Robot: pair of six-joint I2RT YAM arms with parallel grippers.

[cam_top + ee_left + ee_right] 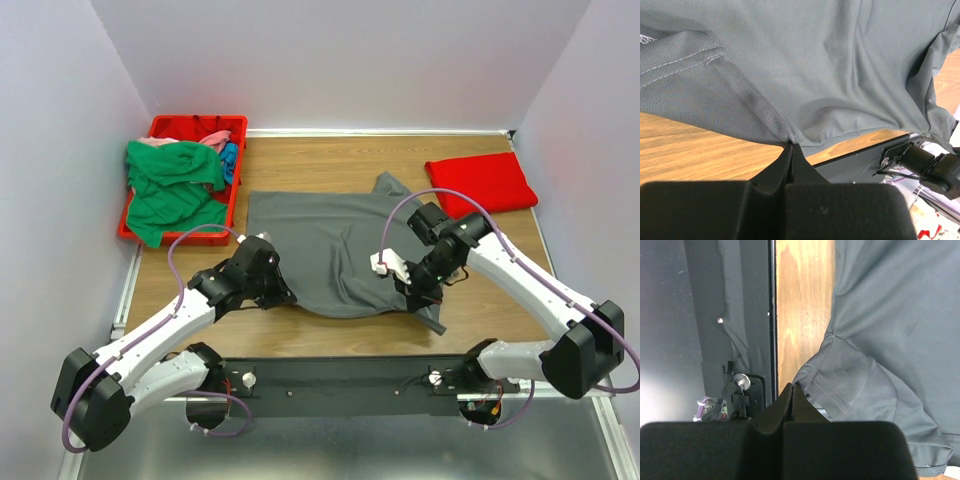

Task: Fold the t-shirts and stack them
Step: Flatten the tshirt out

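Note:
A dark grey t-shirt [330,250] lies spread across the middle of the table. My left gripper [285,298] is shut on its near left edge; in the left wrist view the closed tips [791,146] pinch the grey cloth [815,65], which rises off the wood. My right gripper [412,295] is shut at the shirt's near right corner, its tips [792,386] closed on a stitched hem of the grey t-shirt [890,315]. A bright red t-shirt [480,185] lies folded at the back right. Green [175,190], pink [205,140] and blue [230,158] t-shirts are heaped at the back left.
A red plastic bin [200,121] at the back left holds the heaped shirts, and the green one spills over its near rim. A black rail [350,375] runs along the wooden table's near edge [320,335]. White walls close in the left, back and right sides.

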